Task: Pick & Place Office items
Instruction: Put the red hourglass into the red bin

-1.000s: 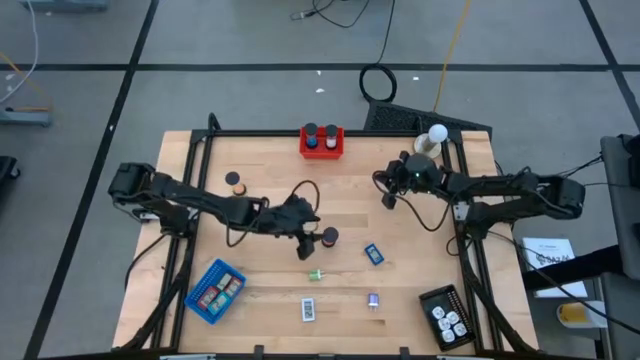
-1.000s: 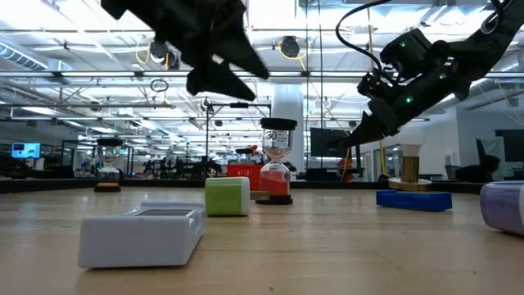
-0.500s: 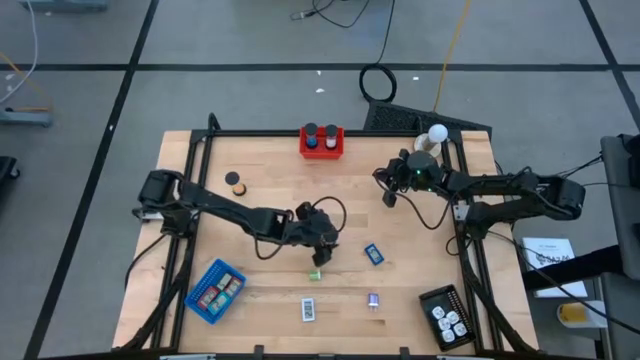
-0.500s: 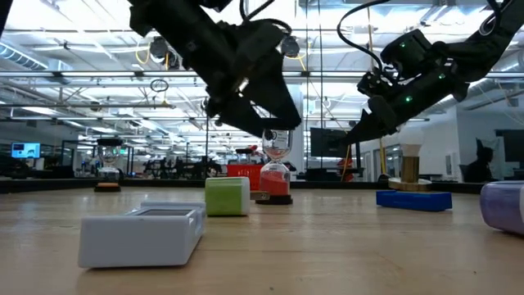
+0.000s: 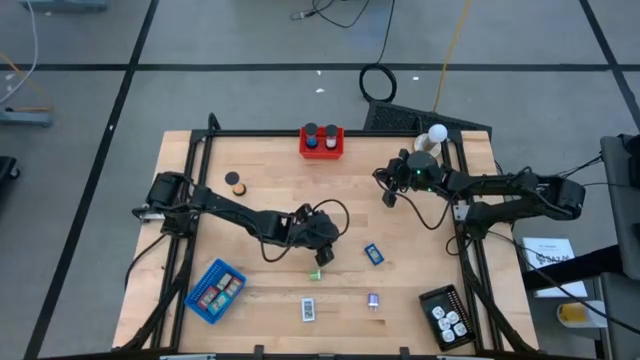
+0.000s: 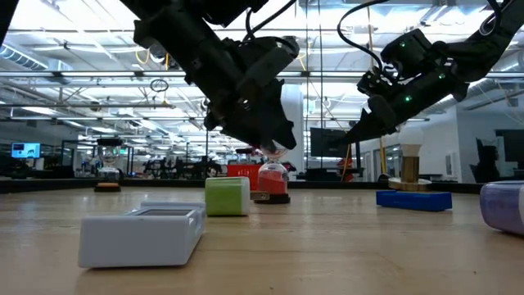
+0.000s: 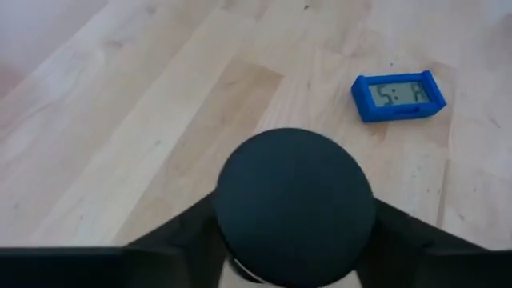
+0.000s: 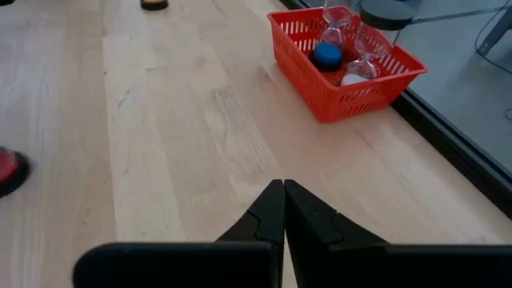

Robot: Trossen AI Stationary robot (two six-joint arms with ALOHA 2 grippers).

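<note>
An hourglass with black caps and red sand [image 6: 274, 176] stands upright on its base at mid-table. My left gripper [image 5: 324, 241] is directly above it. In the left wrist view its round black top cap [image 7: 296, 204] sits between my two open fingers [image 7: 188, 240], which stand on either side of it. My right gripper [image 5: 388, 200] hangs shut above the far right part of the table [image 8: 283, 210], touching nothing. Lying loose on the table are a blue clock [image 5: 373, 254], a green block [image 5: 315, 274], a white-labelled rectangle [image 5: 308, 309] and a purple bit [image 5: 373, 300]. My left gripper comes at the hourglass's top cap [image 7: 240, 184] from above, pointing down, with one finger on each side. I cannot tell whether the fingers touch the cap. The hourglass stands upright with its base on the table [image 6: 274, 198].
A red tray [image 5: 322, 142] with two hourglasses sits at the far edge. A blue tray [image 5: 215, 290] is near left and a black tray [image 5: 446, 315] near right. A black-and-orange hourglass stands far left. A white ball on a stand [image 5: 432, 137] is behind my right arm.
My left gripper has moved toward the table's right and near edges, over the hourglass, and has come down around its top cap. The hourglass has stayed in place.
</note>
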